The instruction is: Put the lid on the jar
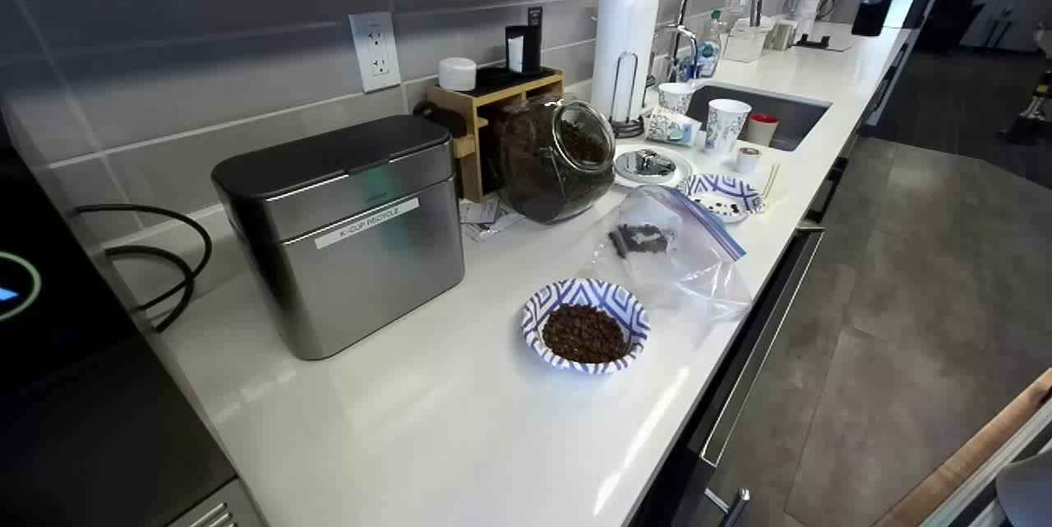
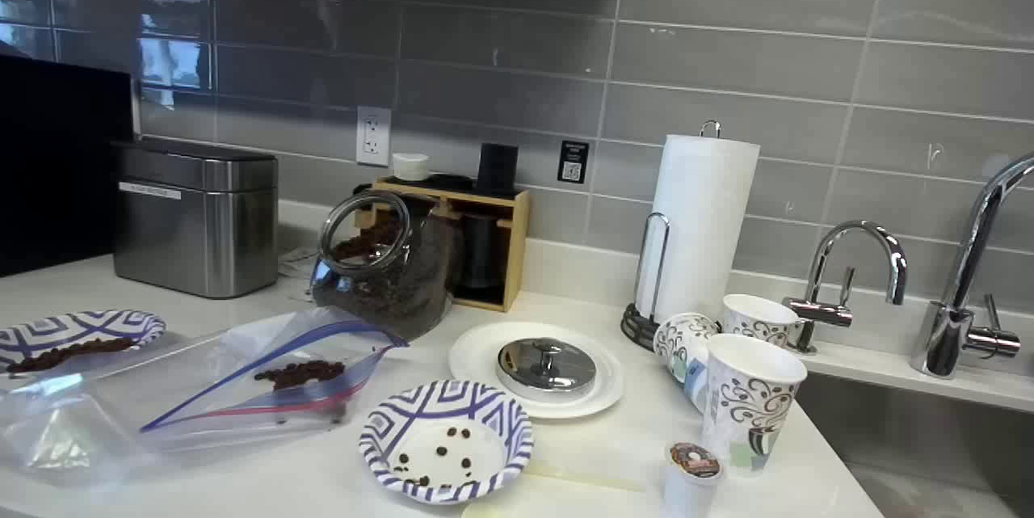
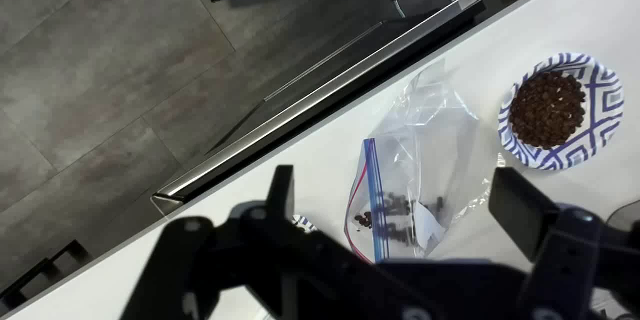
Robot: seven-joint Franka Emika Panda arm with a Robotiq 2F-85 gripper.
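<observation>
The lid [image 1: 647, 166] is a shiny silver disc with a small knob. It lies knob up on a white plate [image 2: 602, 401], and shows in both exterior views [image 2: 547, 366]. The clear glass jar [image 1: 534, 169] is filled with dark brown beans; its round slanted mouth is uncovered. The jar also shows in an exterior view [image 2: 404, 292], against a wooden rack. My gripper [image 3: 400, 195] is open and empty in the wrist view, high above the counter over the plastic bag, its fingers wide apart. The lid is not visible in the wrist view.
A zip bag [image 1: 674, 256] with beans and a patterned bowl of beans [image 1: 585, 325] lie in front. Another patterned bowl [image 2: 446, 441] is beside the plate. Paper cups [image 2: 751, 397], a paper towel roll [image 2: 699, 227], a wooden rack [image 2: 517, 259] and a metal box [image 1: 370, 256] stand around.
</observation>
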